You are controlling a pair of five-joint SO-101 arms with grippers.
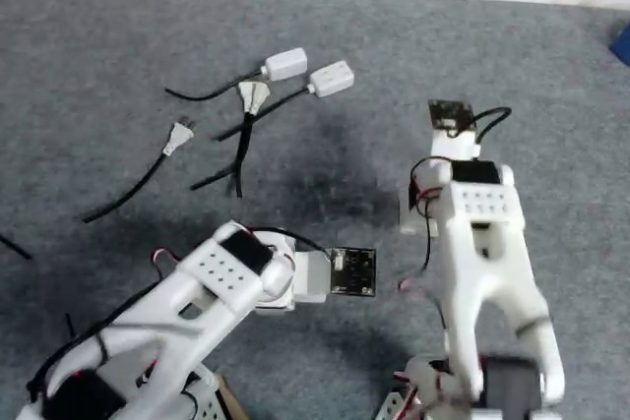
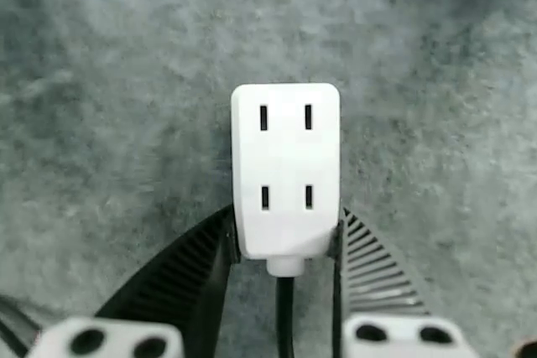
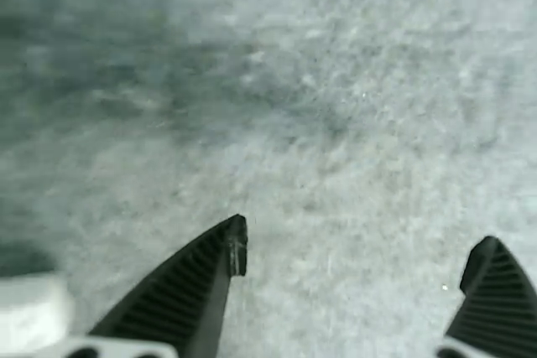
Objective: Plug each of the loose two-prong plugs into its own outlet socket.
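Between the left gripper's [image 2: 284, 236] black fingers sits a white outlet socket [image 2: 285, 157], clamped at its cord end above the grey carpet [image 2: 101, 81]. Up the carpet, a two-prong plug [image 1: 254, 95] lies beside two other sockets [image 1: 285, 64]. The right gripper [image 3: 362, 249] hangs spread wide.

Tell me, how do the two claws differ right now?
The left gripper is clamped on a white outlet block; the right gripper holds nothing. The left gripper's fingers sit close together, the right gripper's spread wide. Both have black ribbed fingers and point at grey carpet.
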